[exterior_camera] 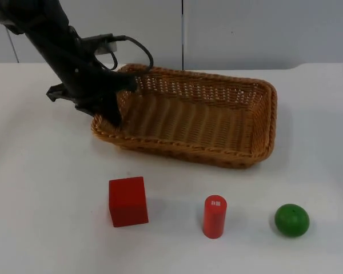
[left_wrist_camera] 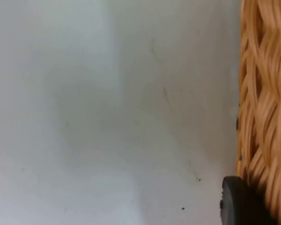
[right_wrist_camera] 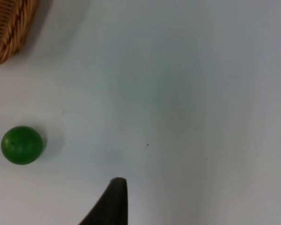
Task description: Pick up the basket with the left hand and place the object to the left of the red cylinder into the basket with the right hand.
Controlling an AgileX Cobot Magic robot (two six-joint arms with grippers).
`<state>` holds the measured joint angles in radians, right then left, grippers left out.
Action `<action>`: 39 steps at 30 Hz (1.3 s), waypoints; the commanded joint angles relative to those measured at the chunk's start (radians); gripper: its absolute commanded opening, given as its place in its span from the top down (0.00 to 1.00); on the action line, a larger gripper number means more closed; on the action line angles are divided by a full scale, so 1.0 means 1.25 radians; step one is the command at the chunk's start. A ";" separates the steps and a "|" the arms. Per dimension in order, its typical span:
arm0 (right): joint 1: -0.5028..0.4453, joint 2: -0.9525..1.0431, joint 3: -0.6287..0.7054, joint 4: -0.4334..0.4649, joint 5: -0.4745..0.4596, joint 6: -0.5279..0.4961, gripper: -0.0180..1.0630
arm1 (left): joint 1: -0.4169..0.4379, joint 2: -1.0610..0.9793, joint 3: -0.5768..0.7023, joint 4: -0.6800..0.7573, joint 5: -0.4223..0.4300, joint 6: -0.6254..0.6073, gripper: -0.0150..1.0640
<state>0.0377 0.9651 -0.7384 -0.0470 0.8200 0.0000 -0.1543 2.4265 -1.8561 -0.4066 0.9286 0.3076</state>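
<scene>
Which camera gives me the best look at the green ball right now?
The top view: the green ball sits whole on the table, right of the red cylinder. The right wrist view also shows it, without the cylinder. The left wrist view looks at the basket wall instead.

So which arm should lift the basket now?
The left one, most likely. Its claw is already at the basket's left rim, with a fingertip against the wicker. The right claw hangs over bare table near the green ball.
</scene>
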 commanded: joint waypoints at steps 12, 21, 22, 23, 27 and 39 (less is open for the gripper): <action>-0.004 -0.003 0.002 -0.023 -0.008 -0.015 0.01 | 0.049 -0.043 -0.002 -0.152 0.074 -0.040 0.99; -0.004 -0.003 0.002 -0.016 0.003 -0.015 0.01 | 0.128 -0.192 -0.002 -0.142 0.178 -0.071 0.99; -0.004 -0.003 0.002 -0.016 0.003 -0.015 0.01 | 0.137 -0.209 -0.002 -0.139 0.195 -0.079 0.99; -0.004 -0.003 0.002 -0.016 0.003 -0.015 0.01 | 0.148 -0.227 -0.002 -0.139 0.216 -0.084 0.99; -0.004 -0.003 0.002 -0.002 0.009 -0.015 0.01 | 0.172 -0.284 0.022 -0.139 0.234 -0.090 0.99; -0.004 -0.003 0.001 0.072 0.019 -0.051 0.01 | 0.266 -0.585 0.462 -0.190 0.044 -0.061 0.99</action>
<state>0.0377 0.9651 -0.7384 0.0097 0.8396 -0.0405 0.1676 1.7274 -1.2936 -0.5933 1.0193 0.2232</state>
